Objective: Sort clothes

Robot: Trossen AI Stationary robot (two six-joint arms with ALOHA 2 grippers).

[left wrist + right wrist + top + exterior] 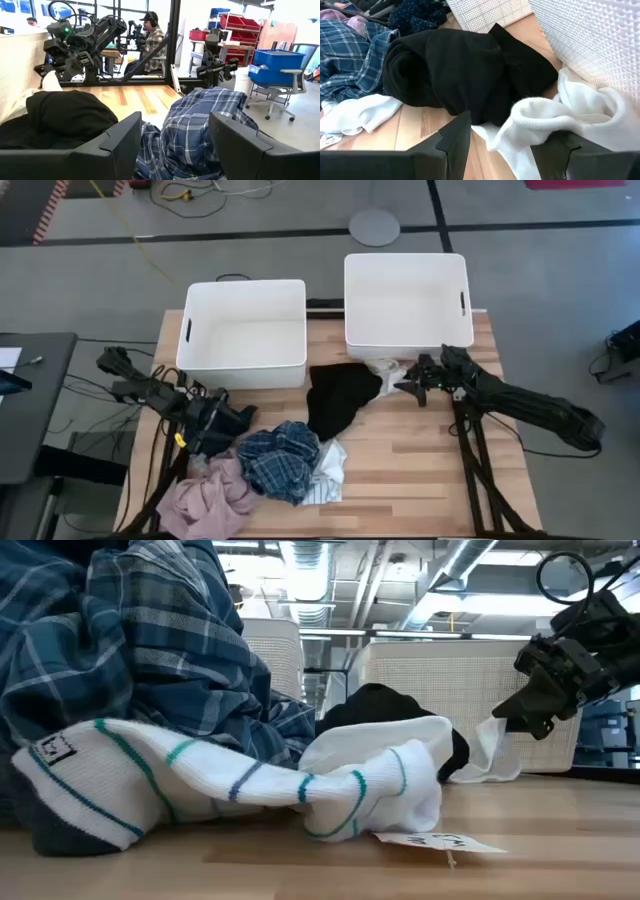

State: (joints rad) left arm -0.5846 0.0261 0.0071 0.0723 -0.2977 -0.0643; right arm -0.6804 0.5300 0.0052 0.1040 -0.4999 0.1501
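The black garment (338, 398) lies in a heap at the table's middle, with a white sock (560, 115) beside it by the right bin. The blue plaid garment (282, 460) lies on the pink garment (208, 502) and on striped white socks (250, 780) near the front edge. A dark navy patterned piece (420, 12) sits by the left bin. My left gripper (175, 145) is open and level, its fingers either side of the plaid's edge; whether they touch it I cannot tell. My right gripper (505, 145) is open above the white sock, touching it in the low view.
Two white plastic bins stand side by side at the table's far edge, the left bin (245, 330) and the right bin (405, 295). Bare wood shows on the table's right near part (430, 480). A paper tag (430, 840) lies by the striped socks. A person sits beyond the table.
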